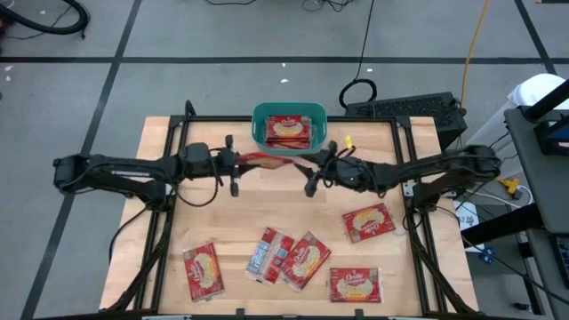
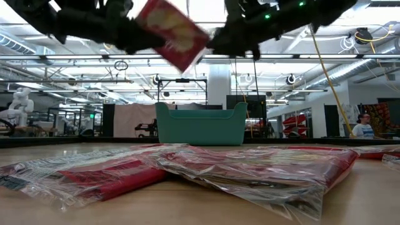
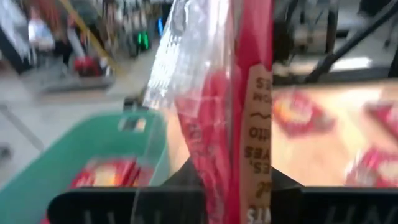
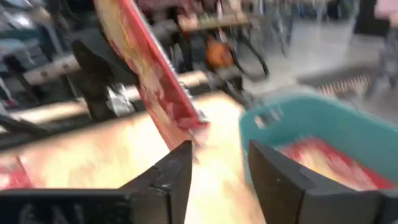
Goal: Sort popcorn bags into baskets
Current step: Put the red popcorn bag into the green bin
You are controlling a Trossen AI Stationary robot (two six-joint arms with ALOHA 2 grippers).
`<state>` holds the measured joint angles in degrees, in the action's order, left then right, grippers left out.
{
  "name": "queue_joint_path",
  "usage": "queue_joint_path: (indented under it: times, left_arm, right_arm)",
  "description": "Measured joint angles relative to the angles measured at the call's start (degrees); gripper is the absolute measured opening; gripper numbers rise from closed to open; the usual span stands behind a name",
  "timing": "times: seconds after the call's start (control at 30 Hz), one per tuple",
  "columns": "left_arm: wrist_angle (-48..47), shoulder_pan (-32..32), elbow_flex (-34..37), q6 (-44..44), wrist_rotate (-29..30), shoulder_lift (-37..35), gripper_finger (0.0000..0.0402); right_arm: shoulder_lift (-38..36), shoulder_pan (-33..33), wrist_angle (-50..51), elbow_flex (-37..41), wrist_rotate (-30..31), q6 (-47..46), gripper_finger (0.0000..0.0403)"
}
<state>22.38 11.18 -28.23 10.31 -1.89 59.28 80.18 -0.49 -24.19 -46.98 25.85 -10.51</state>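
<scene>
Your left gripper (image 1: 238,163) is clamped on a popcorn bag (image 1: 260,161), held edge-on in mid-air at centre frame in the high view. Your right gripper (image 1: 311,169) faces it from the other side: jaws spread, nothing between them, the bag's edge just past the fingertips (image 4: 180,163) in the right wrist view. Teal basket (image 1: 263,114) sits just above the pair, top centre, w/ bags inside (image 1: 289,132). Five more bags lie across the lower half of the table (image 1: 160,151): lower left (image 1: 203,271), two overlapping at lower centre (image 1: 269,253) (image 1: 305,260), bottom right (image 1: 355,284), right of centre (image 1: 368,222).
</scene>
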Motion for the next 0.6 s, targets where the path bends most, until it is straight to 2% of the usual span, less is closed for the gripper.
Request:
queue_joint_path:
  times: [0.1,0.2,0.4,0.53,0.6]
  left_arm:
    - [-9.9,1.7,0.0,-0.3,0.0,-3.1,0.0027]
    - [-15.5,1.9,0.0,-0.6,-0.4,-3.5,0.0035]
    - [-17.7,0.6,0.0,-2.9,-0.5,-0.9,0.0017]
    - [-18.2,-0.1,-0.1,-3.5,-1.1,0.5,0.0022]
    - [-19.0,-0.4,0.1,-3.9,-1.2,1.0,0.0034]
  right_arm:
    - [-3.1,-0.8,7.4,-1.3,0.0,-2.8,0.0174]
    - [-2.9,-1.4,8.1,-3.1,-1.0,-2.2,0.0189]
    - [6.3,-2.0,8.3,-12.7,-7.1,3.3,0.0207]
    - [14.0,-2.1,10.8,-20.5,-12.7,7.8,0.0206]
    - [16.8,-2.1,13.8,-23.8,-13.0,9.5,0.0204]
